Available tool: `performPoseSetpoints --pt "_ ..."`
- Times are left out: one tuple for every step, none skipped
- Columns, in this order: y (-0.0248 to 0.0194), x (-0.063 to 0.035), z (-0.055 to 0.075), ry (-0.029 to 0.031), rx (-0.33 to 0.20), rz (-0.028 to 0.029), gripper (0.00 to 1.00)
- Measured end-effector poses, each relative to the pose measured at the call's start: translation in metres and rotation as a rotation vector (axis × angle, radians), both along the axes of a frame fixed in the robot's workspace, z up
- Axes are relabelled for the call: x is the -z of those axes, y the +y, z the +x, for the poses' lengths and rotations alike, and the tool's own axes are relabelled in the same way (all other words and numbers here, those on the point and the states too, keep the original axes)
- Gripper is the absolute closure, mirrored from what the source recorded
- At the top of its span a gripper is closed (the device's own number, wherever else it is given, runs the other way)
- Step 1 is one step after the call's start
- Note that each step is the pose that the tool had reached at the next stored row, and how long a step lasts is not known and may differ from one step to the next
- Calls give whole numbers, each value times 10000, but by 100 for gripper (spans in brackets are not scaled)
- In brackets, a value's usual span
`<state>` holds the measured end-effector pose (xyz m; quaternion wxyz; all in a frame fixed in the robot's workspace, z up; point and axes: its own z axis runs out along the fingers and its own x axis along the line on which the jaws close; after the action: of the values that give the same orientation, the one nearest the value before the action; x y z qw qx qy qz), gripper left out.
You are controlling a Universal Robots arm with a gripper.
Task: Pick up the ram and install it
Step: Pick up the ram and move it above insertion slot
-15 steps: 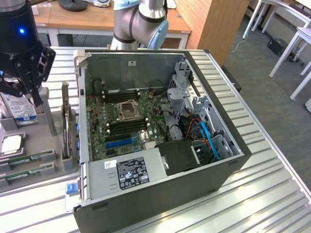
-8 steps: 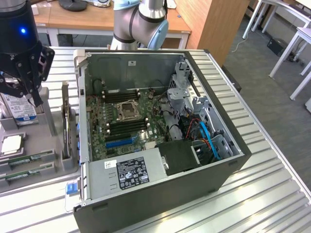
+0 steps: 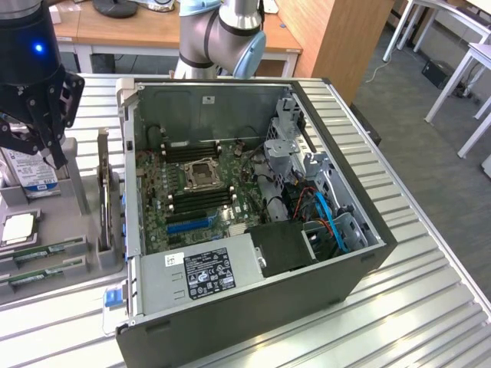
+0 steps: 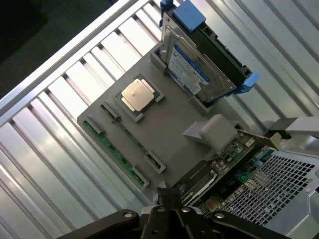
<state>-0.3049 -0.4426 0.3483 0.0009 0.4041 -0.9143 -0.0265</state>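
Exterior view. Black gripper (image 3: 40, 149) hanging above the grey tray (image 3: 77, 228), near the silver hard drive (image 3: 31, 182) that stands in it. Fingers pressed together, pinching nothing. Ram (image 3: 42, 252) lying flat at the tray's other end from the drive, a thin green stick in a long slot, with a second stick like it just beside. Small square chip (image 3: 18, 228) in the tray too, between the drive and the ram. Open computer case (image 3: 253, 307) just beside the tray, on the exterior view's right of it, with a green board and long dark slots inside.

Wrist view. Looking down on the same tray (image 4: 174, 124). Gripper (image 4: 167, 211) with fingers shut tight against each other, empty. Ram (image 4: 110, 148) resting in its slot along the tray's edge, well apart from the fingers. Chip (image 4: 137, 94) on the tray near the ram, hard drive (image 4: 187, 67) upright at the tray's far end.

Looks like the very start of the job. Nothing picked up yet. Nothing put into the case yet. Both the pick-up and the fitting left undone.
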Motion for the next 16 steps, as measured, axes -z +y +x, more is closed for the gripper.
performPoseSetpoints --pt "0 0 0 0 -82 0 89" --pt "0 0 0 0 -160 0 89" --pt "0 1 0 0 -243 0 89" --pt "0 1 0 0 -324 0 89" --pt "0 1 0 0 -406 0 89" --pt "0 1 0 0 -489 0 89" --pt "0 2 0 0 -574 0 89" --pt "0 2 0 0 -667 0 89" --pt "0 2 0 0 -752 0 89" --pt "0 2 0 0 -837 0 89" --pt "0 3 0 0 -922 0 89" --pt "0 3 0 0 -1009 0 89" --pt "0 4 0 0 -1097 0 89" --pt "0 4 0 0 -1188 1 89" --pt "0 4 0 0 -1275 0 89" --pt "0 5 0 0 -1351 0 89"
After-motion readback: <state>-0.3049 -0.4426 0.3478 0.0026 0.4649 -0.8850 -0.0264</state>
